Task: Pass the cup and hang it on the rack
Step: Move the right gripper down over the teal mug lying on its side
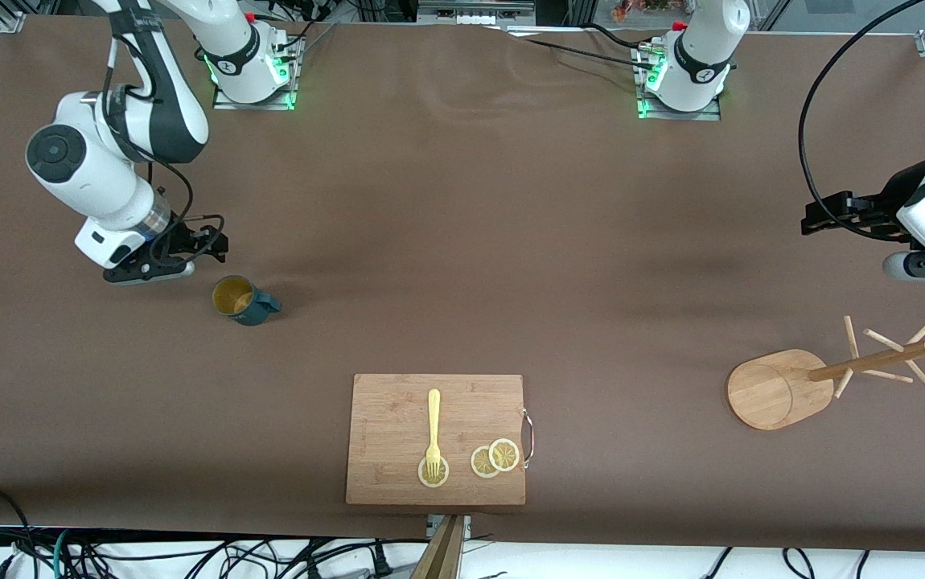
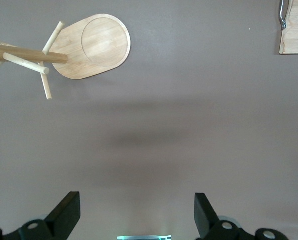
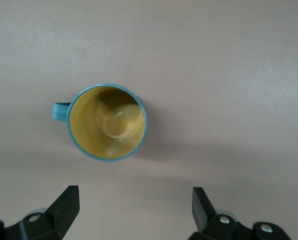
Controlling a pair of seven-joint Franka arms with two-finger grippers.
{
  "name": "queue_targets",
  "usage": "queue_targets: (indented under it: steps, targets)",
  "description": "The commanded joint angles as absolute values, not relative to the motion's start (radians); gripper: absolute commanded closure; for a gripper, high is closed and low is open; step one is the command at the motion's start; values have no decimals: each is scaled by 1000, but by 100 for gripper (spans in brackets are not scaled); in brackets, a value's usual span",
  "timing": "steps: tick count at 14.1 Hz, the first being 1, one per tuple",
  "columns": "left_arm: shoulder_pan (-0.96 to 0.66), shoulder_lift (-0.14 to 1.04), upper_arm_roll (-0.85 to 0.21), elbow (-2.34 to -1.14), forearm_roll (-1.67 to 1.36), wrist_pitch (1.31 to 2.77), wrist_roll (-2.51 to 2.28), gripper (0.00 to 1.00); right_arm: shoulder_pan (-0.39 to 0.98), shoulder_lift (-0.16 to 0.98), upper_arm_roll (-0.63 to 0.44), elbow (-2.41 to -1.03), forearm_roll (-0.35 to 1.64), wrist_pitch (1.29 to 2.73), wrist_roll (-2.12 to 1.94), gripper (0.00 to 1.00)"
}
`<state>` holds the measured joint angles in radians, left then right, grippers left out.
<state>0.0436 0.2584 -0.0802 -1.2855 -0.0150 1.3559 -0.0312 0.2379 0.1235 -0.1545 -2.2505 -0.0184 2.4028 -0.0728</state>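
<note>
**Front view: cup upright near the right gripper, rack at the left arm's end**

Front view shows a wooden cutting board [image 1: 436,439] lying close to the camera's edge of the brown table [image 1: 462,209], about midway between the two ends. On it rest a yellow fork [image 1: 433,434] and three lemon slices [image 1: 495,457]; a metal handle is on the board's edge toward the left arm's end. Bare tablecloth separates the board from both task things.

The cup [image 1: 240,300] stands upright toward the right arm's end, mouth up, its handle pointing toward the left arm's end. The rack [image 1: 824,375] stands at the left arm's end, well apart from the cup.

The right gripper [image 1: 199,244] hangs higher than the cup and off to one side of it, fingers spread, holding nothing. The left gripper [image 1: 824,215] hovers over bare table near the rack, its fingers [image 2: 66,212] likewise apart and empty.
</note>
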Motion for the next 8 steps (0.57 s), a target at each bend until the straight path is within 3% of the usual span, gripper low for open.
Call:
queue_targets:
  steps: [1, 5, 8]
  targets:
    - [48, 273, -78, -1252, -20, 1342, -12, 0, 232, 198, -153, -2234, -20, 2482, -58, 0]
    - [44, 299, -78, -1252, -18, 1351, -14, 0, 226, 222, -153, -2211, -18, 2485, -63, 1]
    - [37, 304, -75, -1250, -17, 1353, -20, 0, 224, 302, -152, -2137, -17, 2485, -66, 1]
